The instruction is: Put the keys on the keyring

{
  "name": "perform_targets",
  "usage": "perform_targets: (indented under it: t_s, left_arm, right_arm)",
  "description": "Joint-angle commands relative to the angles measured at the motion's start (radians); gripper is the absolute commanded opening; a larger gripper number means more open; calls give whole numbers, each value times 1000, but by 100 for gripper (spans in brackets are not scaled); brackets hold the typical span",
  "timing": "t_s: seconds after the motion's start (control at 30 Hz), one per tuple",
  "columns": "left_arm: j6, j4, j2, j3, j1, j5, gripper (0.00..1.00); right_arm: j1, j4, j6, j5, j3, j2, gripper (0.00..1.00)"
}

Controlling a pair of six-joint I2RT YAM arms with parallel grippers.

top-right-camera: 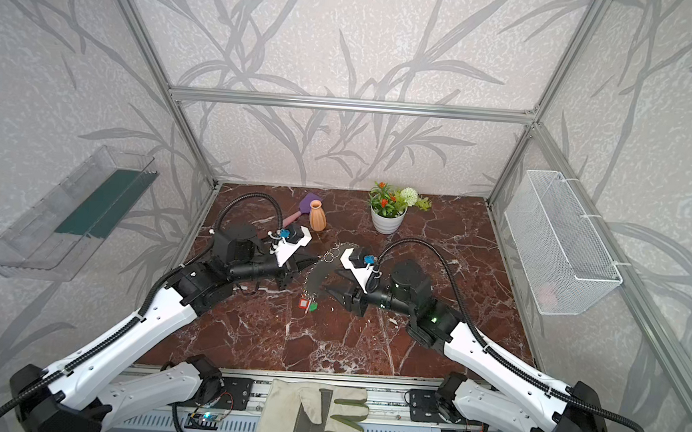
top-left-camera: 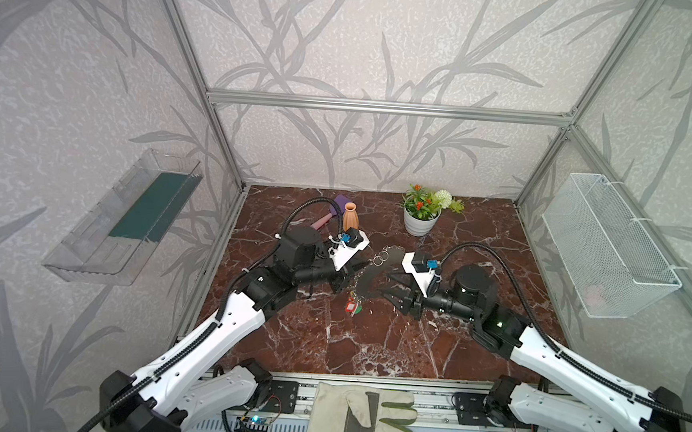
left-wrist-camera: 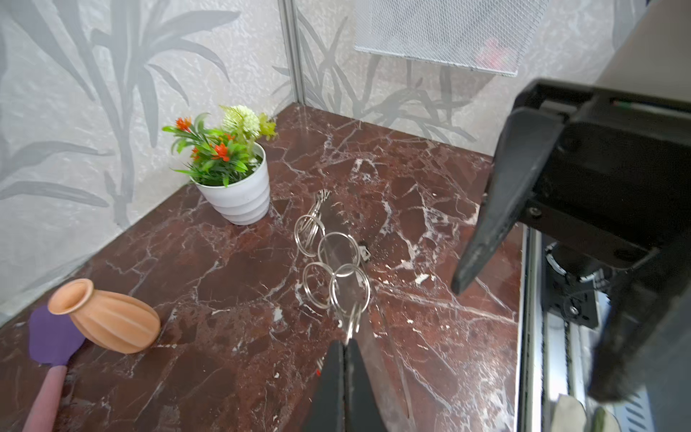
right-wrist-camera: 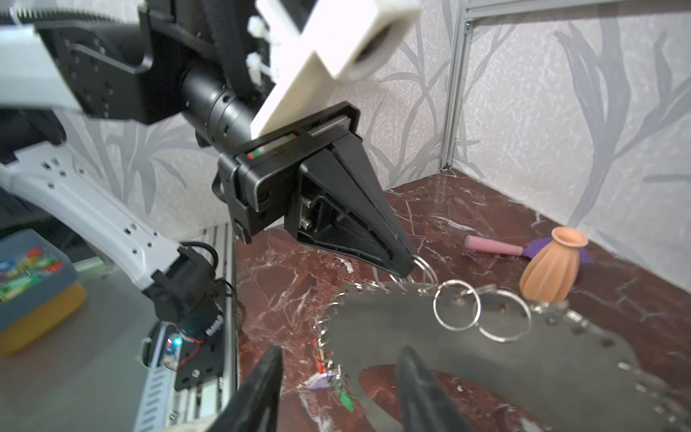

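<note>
Marble tabletop [top-left-camera: 368, 343], left hand [right-wrist-camera: 411, 263] pinching keyring [right-wrist-camera: 467, 344] edge, right hand [right-wrist-camera: 340, 351] seemingly parted.

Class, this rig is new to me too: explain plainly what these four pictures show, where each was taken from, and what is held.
Two robot arms work over a marble table. Two pictures look down from above; two come from wrist cameras. The left gripper is shut on a small ring of the grey keyring, holding it up on edge. The right gripper is open beside it, holding nothing. A few coloured keys sit at the keyring's lower end. Behind: a potted plant, a vase, a spatula.
</note>
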Motion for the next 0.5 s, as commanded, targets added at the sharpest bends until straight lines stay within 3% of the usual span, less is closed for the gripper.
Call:
perform_targets:
  t_s: [0.0, 0.23, 0.47]
  left_arm:
    - [120, -94, 23, 78, 9, 131, 0]
    - [120, -87, 28, 74, 26, 202, 0]
    - [134, -95, 13, 51, 29, 214, 0]
  right_arm:
    - [1, -60, -110, -7, 49, 35, 38]
    - [1, -122, -152, 4, 114, 110, 24]
    - [1, -113, -158, 71, 99, 89, 21]
